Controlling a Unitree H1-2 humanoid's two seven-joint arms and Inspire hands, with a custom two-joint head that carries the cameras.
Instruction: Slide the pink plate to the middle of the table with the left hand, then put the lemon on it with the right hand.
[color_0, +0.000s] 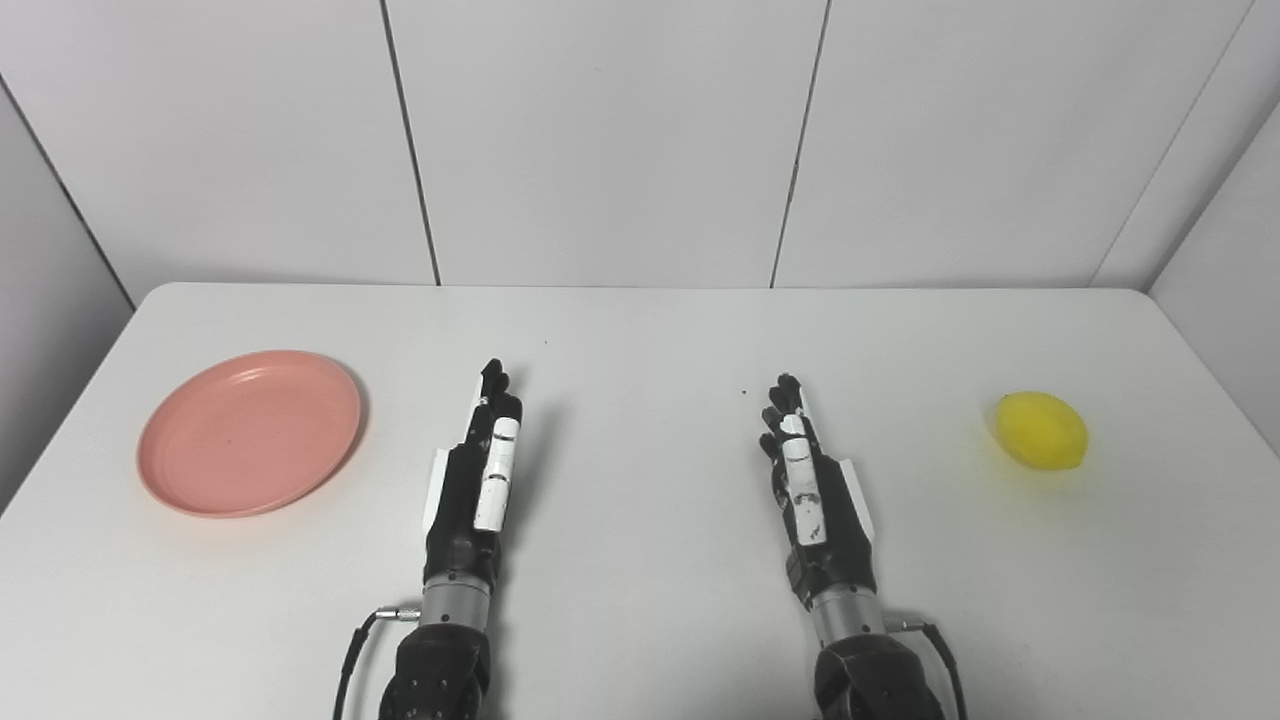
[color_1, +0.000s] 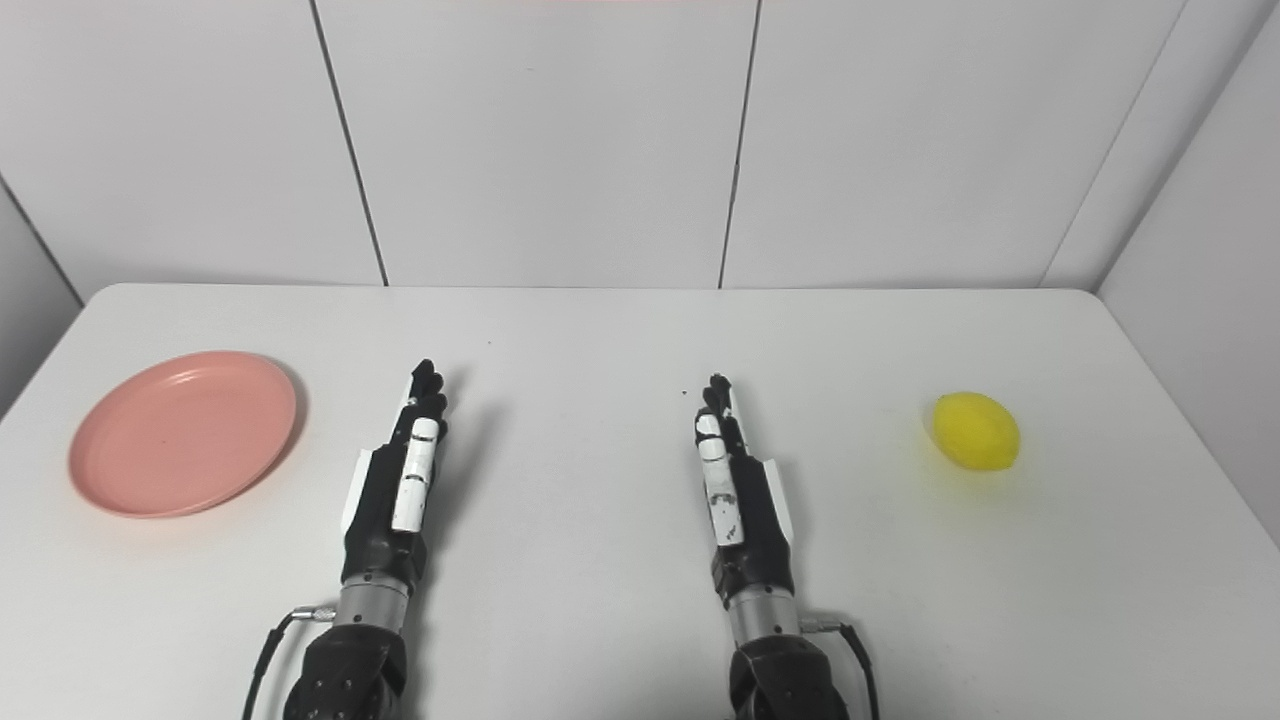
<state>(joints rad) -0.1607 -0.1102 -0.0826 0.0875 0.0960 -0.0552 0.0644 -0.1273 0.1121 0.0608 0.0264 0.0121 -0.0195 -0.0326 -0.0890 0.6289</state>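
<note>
A pink plate (color_0: 250, 430) lies flat near the table's left edge, with nothing on it. A yellow lemon (color_0: 1041, 430) rests on the table at the far right. My left hand (color_0: 478, 470) is stretched out flat, fingers straight and pointing away from me, a short way right of the plate and holding nothing. My right hand (color_0: 812, 480) is held the same way, open, well left of the lemon. Neither hand touches its object.
The white table (color_0: 640, 340) ends at a pale panelled wall behind and at side walls left and right. Black cables (color_0: 350, 650) trail from both wrists at the front edge.
</note>
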